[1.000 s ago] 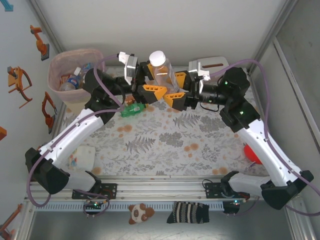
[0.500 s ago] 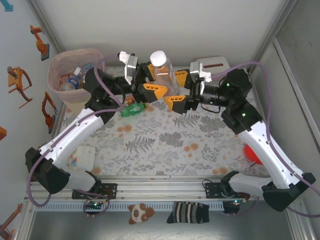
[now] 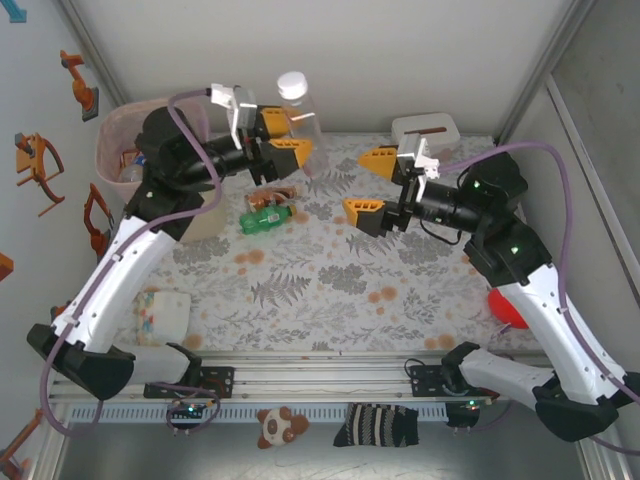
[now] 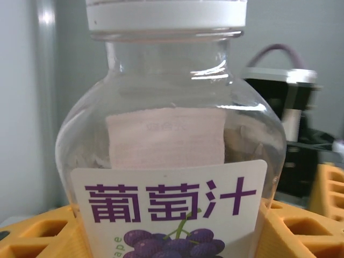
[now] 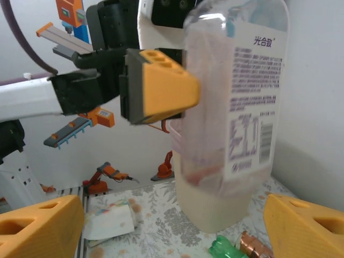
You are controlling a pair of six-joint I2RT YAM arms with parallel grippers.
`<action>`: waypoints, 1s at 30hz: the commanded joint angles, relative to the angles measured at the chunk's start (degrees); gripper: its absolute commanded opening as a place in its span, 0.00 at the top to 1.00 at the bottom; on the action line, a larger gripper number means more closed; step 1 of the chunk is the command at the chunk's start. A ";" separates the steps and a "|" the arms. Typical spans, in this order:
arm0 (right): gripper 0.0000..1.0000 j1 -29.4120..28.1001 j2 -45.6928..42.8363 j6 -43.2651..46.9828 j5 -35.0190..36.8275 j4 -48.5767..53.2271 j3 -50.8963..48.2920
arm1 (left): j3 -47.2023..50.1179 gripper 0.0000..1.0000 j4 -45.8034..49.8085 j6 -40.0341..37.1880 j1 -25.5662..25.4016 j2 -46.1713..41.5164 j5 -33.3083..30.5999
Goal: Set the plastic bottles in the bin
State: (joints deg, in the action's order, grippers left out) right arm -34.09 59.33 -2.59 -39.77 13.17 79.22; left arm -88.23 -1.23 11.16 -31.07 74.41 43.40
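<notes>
Clear plastic with a white cap and a purple grape label, one bottle hangs roughly upright above the far left part of the fern-patterned desk. It is clamped between the orange fingers of the left end effector, near the tall translucent pale-pink bin, which has other bottles inside. The right end effector is released, its orange fingers spread wide and apart from that bottle, while a green plastic bottle lies on its side on the desk beneath the left arm.
</notes>
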 commanded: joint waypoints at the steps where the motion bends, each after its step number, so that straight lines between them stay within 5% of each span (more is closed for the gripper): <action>1: 0.15 -0.37 -0.45 2.43 3.13 2.50 -0.42 | -4.24 0.41 15.58 -5.86 3.25 -2.01 -10.91; 7: 0.16 -0.38 1.03 1.91 3.62 2.02 -0.30 | -8.60 0.41 28.38 -4.20 13.64 -1.62 -17.54; 18: 0.16 -0.43 2.97 2.15 3.32 2.60 0.70 | -13.08 0.42 39.68 -1.66 37.89 3.75 -14.20; 24: 0.16 -0.39 3.57 2.46 3.12 2.74 1.08 | -16.62 0.43 42.59 -4.87 45.35 9.94 -15.17; 30: 0.16 -0.36 4.00 2.92 3.26 3.09 1.11 | -21.52 0.43 46.46 -9.36 47.59 16.77 -20.46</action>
State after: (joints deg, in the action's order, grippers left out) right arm -34.09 63.22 -0.89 -36.51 16.29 79.13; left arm -107.02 42.35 5.78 15.92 89.89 25.52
